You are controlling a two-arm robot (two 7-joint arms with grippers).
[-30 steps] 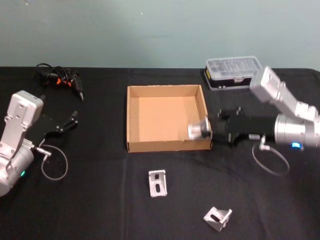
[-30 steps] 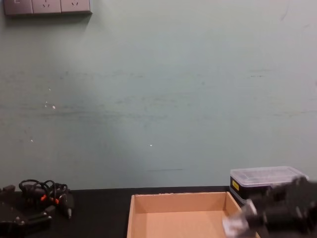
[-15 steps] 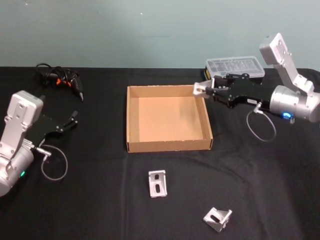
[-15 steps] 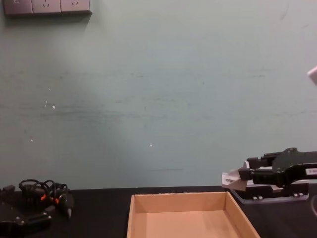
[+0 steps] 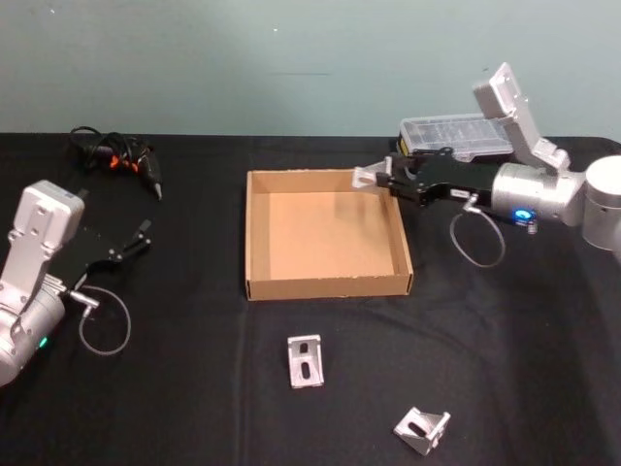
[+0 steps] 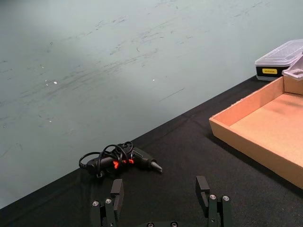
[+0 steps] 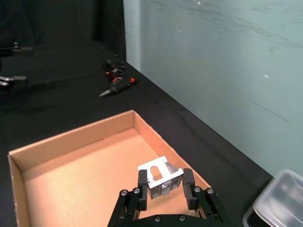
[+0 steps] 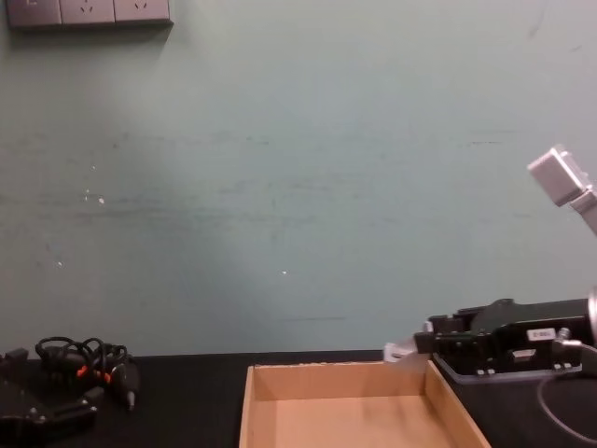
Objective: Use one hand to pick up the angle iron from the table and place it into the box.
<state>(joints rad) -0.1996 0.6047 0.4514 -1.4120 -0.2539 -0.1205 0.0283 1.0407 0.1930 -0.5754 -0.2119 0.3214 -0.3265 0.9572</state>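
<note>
We find the box (image 5: 330,286) open on top, its floor bare; only its low walls stand in the way. The right gripper (image 5: 386,182), closed on an angle iron (image 7: 160,176), hangs over its far right corner, the plastic case (image 5: 454,136) just behind. In front, two brackets (image 5: 305,360) (image 5: 422,428) lie apart on the table (image 5: 175,388), with free room around them.
</note>
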